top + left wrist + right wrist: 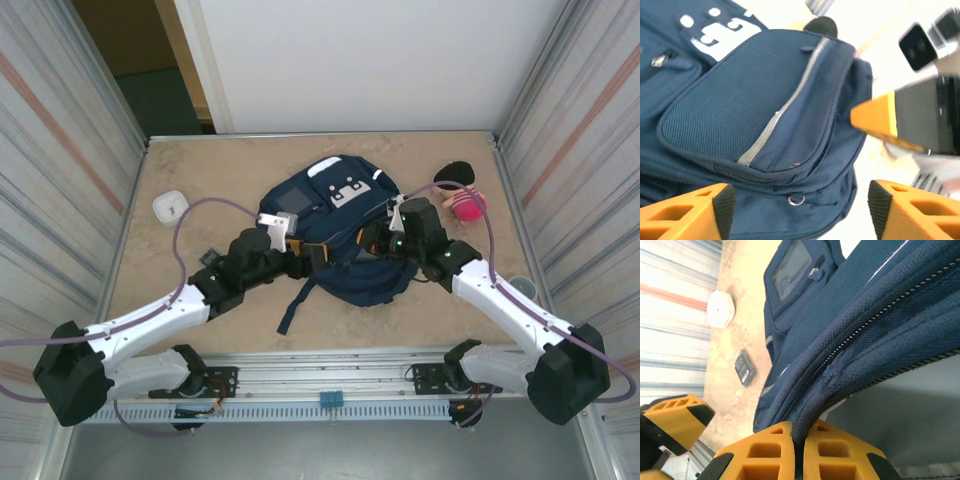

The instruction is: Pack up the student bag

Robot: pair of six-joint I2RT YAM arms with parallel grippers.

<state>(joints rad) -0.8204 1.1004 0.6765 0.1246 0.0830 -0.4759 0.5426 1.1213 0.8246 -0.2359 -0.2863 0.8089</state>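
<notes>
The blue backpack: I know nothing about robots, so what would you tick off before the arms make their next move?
1. Grip: right pincer shut on the student bag at its zipper edge: ok.
2. Free hand: left pincer open and empty, facing the bag's front pocket: ok.
3. Bag lying fully on the table: ok.
4. Main opening wide enough to load: cannot tell.
5. All items inside: not ok; pink object, white round case and small dark card lie outside on the table.
</notes>
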